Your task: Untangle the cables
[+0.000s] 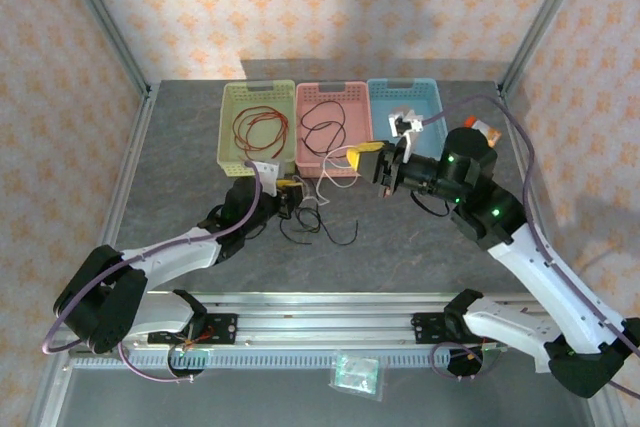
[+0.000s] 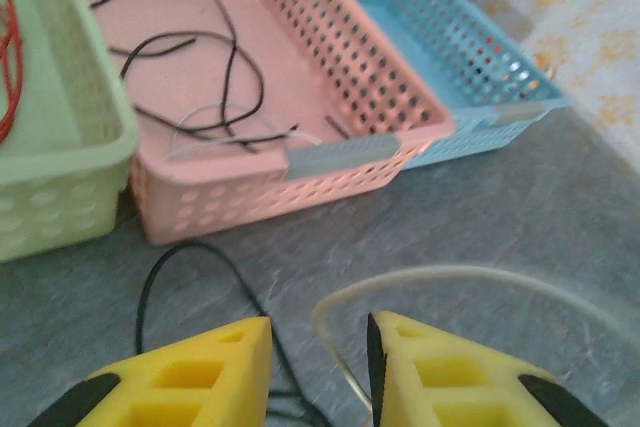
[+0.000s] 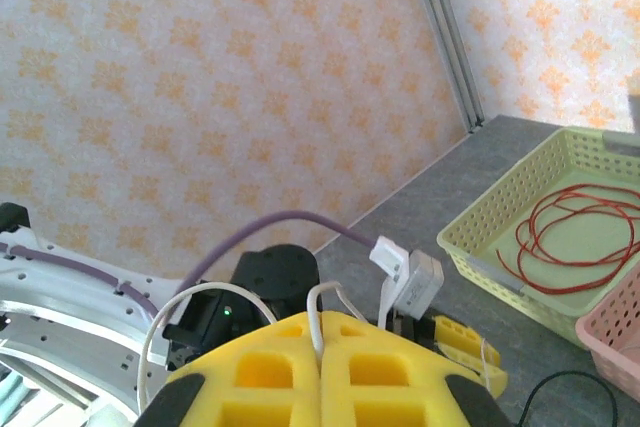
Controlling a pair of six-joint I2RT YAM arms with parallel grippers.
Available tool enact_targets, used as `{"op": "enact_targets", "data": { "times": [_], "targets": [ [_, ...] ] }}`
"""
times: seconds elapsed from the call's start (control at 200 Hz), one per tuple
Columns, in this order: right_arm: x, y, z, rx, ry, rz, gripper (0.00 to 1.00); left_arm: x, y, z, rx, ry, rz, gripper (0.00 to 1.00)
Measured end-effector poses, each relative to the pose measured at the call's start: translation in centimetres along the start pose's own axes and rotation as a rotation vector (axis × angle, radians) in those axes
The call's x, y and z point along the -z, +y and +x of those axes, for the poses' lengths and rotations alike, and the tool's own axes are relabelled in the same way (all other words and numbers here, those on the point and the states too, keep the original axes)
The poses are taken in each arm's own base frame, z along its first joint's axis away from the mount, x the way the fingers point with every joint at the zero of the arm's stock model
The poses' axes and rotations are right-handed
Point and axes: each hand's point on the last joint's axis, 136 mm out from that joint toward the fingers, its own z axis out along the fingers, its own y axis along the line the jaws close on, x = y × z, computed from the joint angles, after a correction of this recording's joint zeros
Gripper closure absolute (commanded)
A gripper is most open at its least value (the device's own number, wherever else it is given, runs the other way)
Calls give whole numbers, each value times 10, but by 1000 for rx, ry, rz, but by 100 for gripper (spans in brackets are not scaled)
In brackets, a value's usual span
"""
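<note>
Rail (image 1: 330, 307), grey table (image 1: 180, 177), cables (image 1: 322, 224), patterned walls (image 1: 330, 7).

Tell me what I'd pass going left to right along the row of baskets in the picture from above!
First the green basket with a red cable inside → the pink basket with a black cable inside → the blue basket.
</note>
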Motion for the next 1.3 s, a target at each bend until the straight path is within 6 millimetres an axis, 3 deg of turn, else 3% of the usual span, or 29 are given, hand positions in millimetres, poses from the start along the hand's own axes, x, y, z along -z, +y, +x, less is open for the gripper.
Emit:
{"op": "enact_targets", "data": {
  "times": [0.396, 0.781, 0.921, 1.111, 1.302],
  "targets": [
    [33, 13, -38, 59, -155, 61, 100, 7, 19, 19, -2, 34, -80, 68],
    [63, 14, -70, 105, -301, 168, 100, 10, 28, 32, -8, 67, -110, 69],
    [62, 0, -67, 85, -286, 235, 100, 13, 28, 30, -16, 57, -114, 69],
    [64, -39, -57, 29, -264, 431, 100, 34, 33, 17, -9, -29, -118, 68],
    [81, -49, -61, 23, -309, 524, 100, 54, 52, -3, 15, -128, -181, 61]
  ]
}}
